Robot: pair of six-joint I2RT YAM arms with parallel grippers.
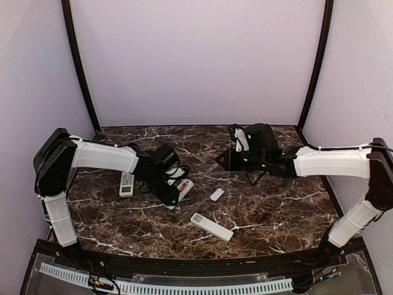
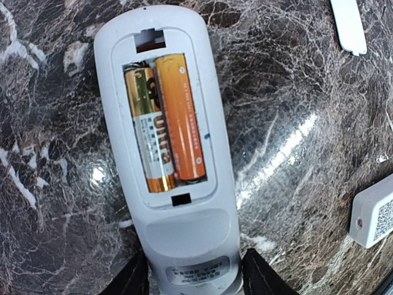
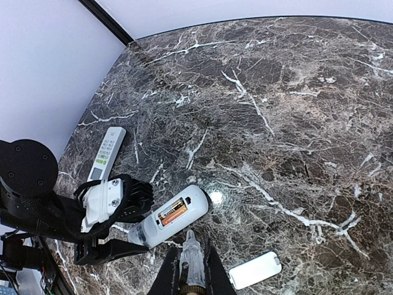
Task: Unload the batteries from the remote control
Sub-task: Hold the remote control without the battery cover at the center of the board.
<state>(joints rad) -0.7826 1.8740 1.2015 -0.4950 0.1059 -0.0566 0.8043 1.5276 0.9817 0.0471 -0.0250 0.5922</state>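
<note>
A white keypad remote [image 1: 126, 183] lies far left on the dark marble bench [image 1: 276, 209]. Beside it the left hand [image 2: 193, 279], half spread, straddles one end of a pale grey remote control [image 2: 166, 153] lying face down, back open; whether its fingers press it cannot be told. In the compartment sit a gold-and-white battery [image 2: 149, 132] and an orange battery [image 2: 179, 117], side by side. Farther right lie a small white cover plate [image 1: 217, 194] and a long white remote [image 1: 211, 227]. The right hand [image 3: 191, 270], fingers closed on a slim pale pointed thing, hangs over the bench.
</note>
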